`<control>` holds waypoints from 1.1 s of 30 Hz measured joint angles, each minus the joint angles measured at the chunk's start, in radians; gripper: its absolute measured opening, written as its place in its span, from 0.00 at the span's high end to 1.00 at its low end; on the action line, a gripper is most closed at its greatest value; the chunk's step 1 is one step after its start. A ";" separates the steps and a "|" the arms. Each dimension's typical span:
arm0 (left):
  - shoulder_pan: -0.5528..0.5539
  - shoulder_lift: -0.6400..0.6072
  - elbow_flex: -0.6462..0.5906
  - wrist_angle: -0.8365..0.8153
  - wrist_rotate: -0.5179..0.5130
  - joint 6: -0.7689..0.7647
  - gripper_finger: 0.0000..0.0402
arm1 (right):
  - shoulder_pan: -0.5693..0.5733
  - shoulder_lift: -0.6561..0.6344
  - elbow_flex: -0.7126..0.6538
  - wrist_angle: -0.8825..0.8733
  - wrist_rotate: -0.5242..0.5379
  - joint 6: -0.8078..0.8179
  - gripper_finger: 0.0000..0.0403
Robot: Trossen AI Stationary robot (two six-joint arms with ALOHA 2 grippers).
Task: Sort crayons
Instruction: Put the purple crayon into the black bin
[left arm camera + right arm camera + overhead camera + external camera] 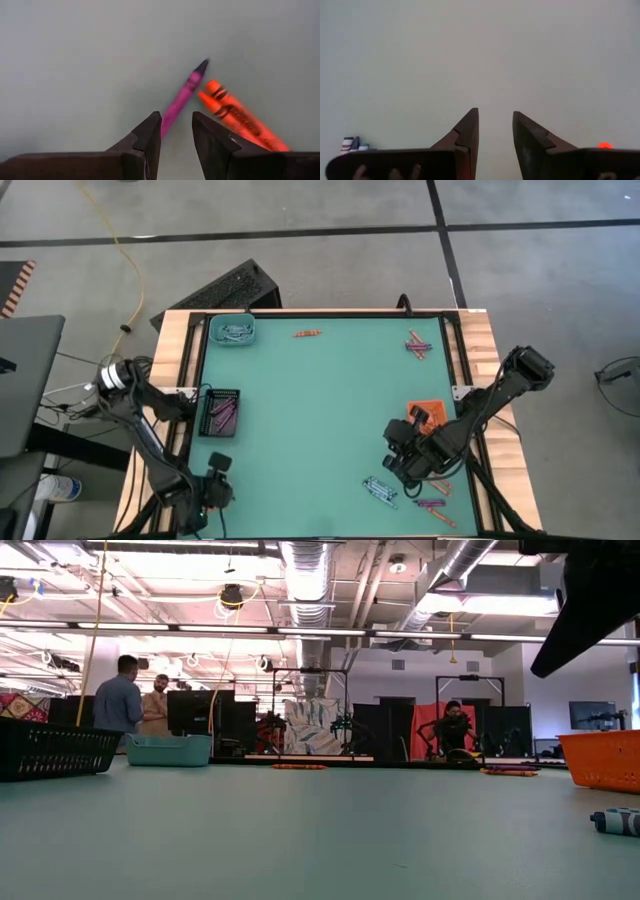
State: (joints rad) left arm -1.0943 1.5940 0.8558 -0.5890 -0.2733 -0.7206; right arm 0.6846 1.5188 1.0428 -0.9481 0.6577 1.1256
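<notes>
I'm hovering the left gripper (175,132), jaws parted and empty, over a purple crayon (184,95) at twelve o'clock; I reckon lowering and closing comes next.

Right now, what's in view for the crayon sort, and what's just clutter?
Job:
- loose crayons
- teal tray
- black tray
- orange tray

Lying about:
- yellow cable on the floor
- black crate off the table
- people behind

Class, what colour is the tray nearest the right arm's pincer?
Orange tray, clearest in the high view.
</notes>
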 joint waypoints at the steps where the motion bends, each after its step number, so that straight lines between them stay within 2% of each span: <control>1: 0.000 0.005 0.000 -0.009 0.000 -0.007 0.75 | 0.000 0.000 0.000 0.004 0.000 -0.003 0.72; 10: 0.004 0.012 -0.008 -0.050 -0.027 -0.006 0.75 | 0.000 0.000 0.000 0.012 0.000 -0.011 0.72; 16: 0.032 0.008 -0.042 -0.035 0.030 -0.002 0.75 | 0.000 0.000 0.000 0.012 0.000 -0.012 0.72; 21: 0.056 0.008 -0.042 -0.023 0.034 0.031 0.76 | 0.000 0.000 0.000 0.013 0.000 -0.012 0.72; 24: 0.071 0.008 -0.042 -0.023 0.043 0.054 0.80 | 0.000 0.000 0.000 0.015 0.000 -0.011 0.72; 30: 0.084 0.009 -0.042 -0.021 0.039 0.122 0.97 | 0.001 0.000 0.000 0.017 0.000 -0.011 0.72; 33: 0.084 0.010 -0.043 -0.021 0.014 0.142 0.98 | 0.001 0.000 0.000 0.018 0.000 -0.011 0.72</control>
State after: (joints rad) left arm -1.0100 1.6039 0.8126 -0.6098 -0.2591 -0.5788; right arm 0.6853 1.5188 1.0428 -0.9302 0.6575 1.1145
